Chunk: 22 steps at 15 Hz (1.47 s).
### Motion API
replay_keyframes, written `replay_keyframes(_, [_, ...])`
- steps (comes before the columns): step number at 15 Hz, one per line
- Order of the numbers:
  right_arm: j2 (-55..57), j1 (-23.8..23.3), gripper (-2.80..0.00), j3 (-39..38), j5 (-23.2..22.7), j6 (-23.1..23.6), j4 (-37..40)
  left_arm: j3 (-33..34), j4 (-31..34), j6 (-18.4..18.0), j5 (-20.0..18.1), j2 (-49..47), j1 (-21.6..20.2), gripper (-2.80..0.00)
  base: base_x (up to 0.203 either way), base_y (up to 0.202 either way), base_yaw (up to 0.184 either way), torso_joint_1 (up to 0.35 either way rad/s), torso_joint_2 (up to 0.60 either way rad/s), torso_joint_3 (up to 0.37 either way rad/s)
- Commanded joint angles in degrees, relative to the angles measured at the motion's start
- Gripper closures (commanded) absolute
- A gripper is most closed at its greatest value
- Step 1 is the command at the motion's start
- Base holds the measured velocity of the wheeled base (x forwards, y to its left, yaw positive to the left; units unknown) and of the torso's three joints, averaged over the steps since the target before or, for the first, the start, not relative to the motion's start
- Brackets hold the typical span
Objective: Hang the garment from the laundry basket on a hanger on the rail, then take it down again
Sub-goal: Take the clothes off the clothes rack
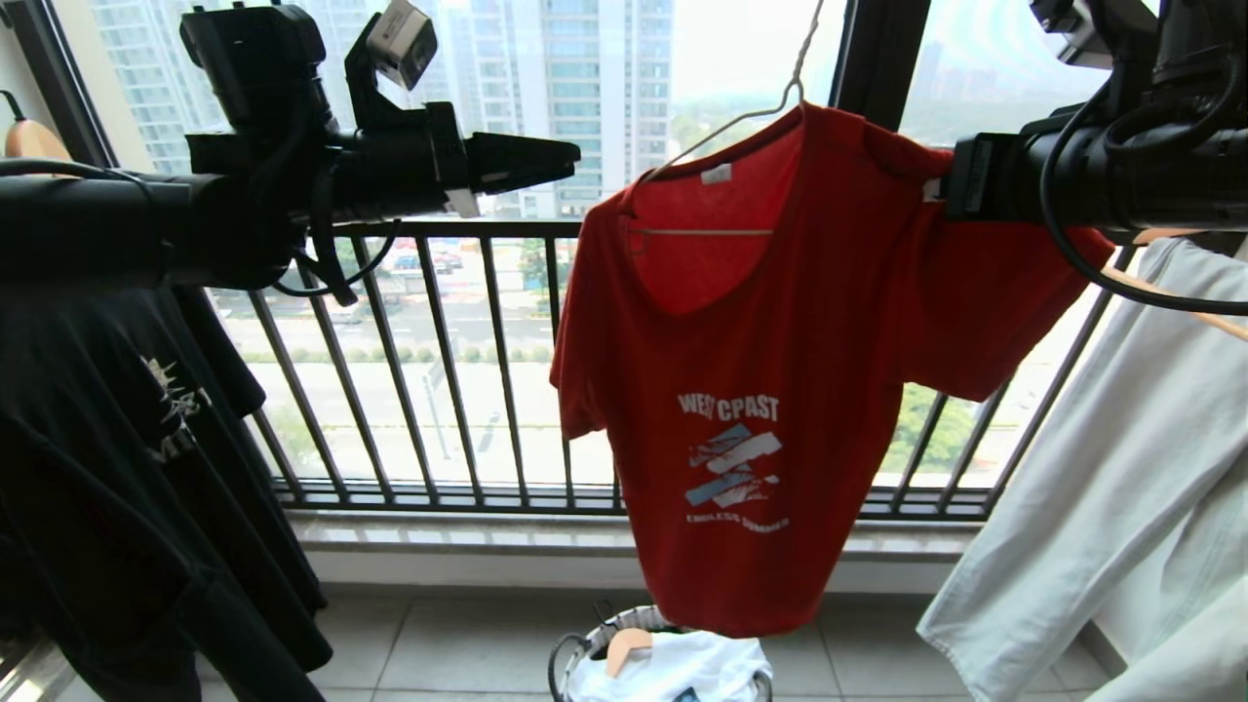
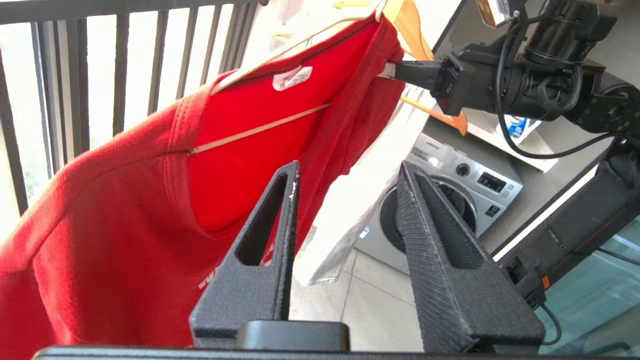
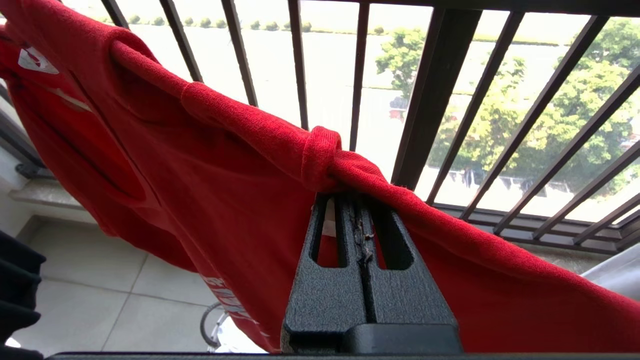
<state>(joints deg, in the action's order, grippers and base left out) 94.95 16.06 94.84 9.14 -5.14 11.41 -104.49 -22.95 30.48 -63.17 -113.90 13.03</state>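
Observation:
The garment (image 1: 780, 341), a red T-shirt with white lettering, hangs on the thin white wire hanger (image 1: 721, 127), whose long neck runs up out of the head view. The rail is out of view. My right gripper (image 1: 941, 185) is shut on the shirt's shoulder seam, with red cloth bunched over its tips (image 3: 350, 195). My left gripper (image 1: 565, 156) hovers level to the left of the shirt's other shoulder, apart from it. Its jaws stand open with nothing between them (image 2: 350, 167). The laundry basket (image 1: 585, 648) sits on the floor below the shirt's hem.
A black printed T-shirt (image 1: 117, 439) hangs at the left and pale trousers (image 1: 1121, 507) at the right. The dark balcony railing (image 1: 439, 370) stands behind. White cloth and a wooden hanger (image 1: 629, 645) lie in the basket. A washing machine (image 2: 465, 175) stands beyond.

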Motion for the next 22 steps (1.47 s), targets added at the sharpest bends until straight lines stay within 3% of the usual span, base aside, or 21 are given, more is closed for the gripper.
replay_keyframes(1, [0.0, 0.6, 0.00, 0.0, 0.1, 0.0, 0.1, -6.8, -0.4, 0.1, -0.7, -8.4, 0.3, -2.80, 0.000, 0.000, 0.000, 0.000, 0.00, 0.000])
replay_keyframes(4, [0.1, 1.9, 0.00, -0.1, 0.1, 0.0, 0.1, -8.2, -10.2, 0.1, -1.0, -13.0, 1.5, -2.80, 0.000, 0.000, 0.000, 0.000, 0.00, 0.000])
replay_keyframes(7, [0.1, 2.5, 0.00, -0.3, 0.1, 0.6, 0.3, -8.2, -11.4, -0.1, 0.1, -15.3, 0.5, -2.80, 0.000, 0.000, 0.000, 0.000, 0.00, 0.000])
replay_keyframes(11, [0.1, 2.4, 0.00, -0.6, 0.2, 1.2, 0.3, -7.9, -18.6, 0.1, 3.9, -16.2, -2.1, -2.80, 0.000, 0.000, 0.000, 0.000, 0.00, 0.000])
replay_keyframes(15, [0.5, 2.3, 0.00, -0.5, 0.2, 2.3, 0.1, -6.3, -21.1, 0.3, 3.9, -16.3, -4.0, -2.80, 0.000, 0.000, 0.000, 0.000, 0.00, 0.000])
replay_keyframes(22, [0.5, 2.2, 0.00, -0.3, 0.2, 2.4, 0.1, -6.8, -21.3, 0.2, 3.4, -18.7, -2.6, -2.80, 0.000, 0.000, 0.000, 0.000, 0.00, 0.000])
